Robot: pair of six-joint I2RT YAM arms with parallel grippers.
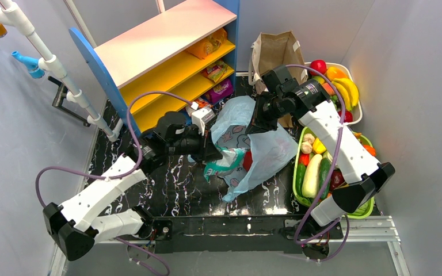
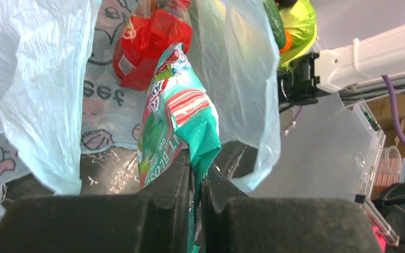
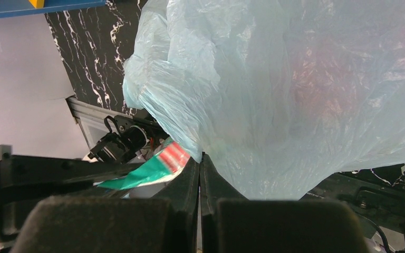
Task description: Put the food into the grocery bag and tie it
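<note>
Pinching the teal packet [image 2: 179,116] by its near end, the left gripper [image 2: 196,171] points its long axis into the open bag [image 2: 47,79], toward a red packet [image 2: 147,47] inside, while the right gripper [image 3: 199,168] is clamped on the bag's film.

Black marbled table [image 1: 167,190]: blue plastic bag [image 1: 270,152] centre; shelf unit [image 1: 167,40] back left; brown paper bag [image 1: 276,49] behind; white basket [image 1: 359,114] and green basket [image 1: 296,169] of produce at right.

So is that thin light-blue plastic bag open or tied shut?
Open: the light-blue plastic bag gapes, red foil packet inside; right claw pinches its edge, left claw holds a teal-and-white foil packet at the mouth.
</note>
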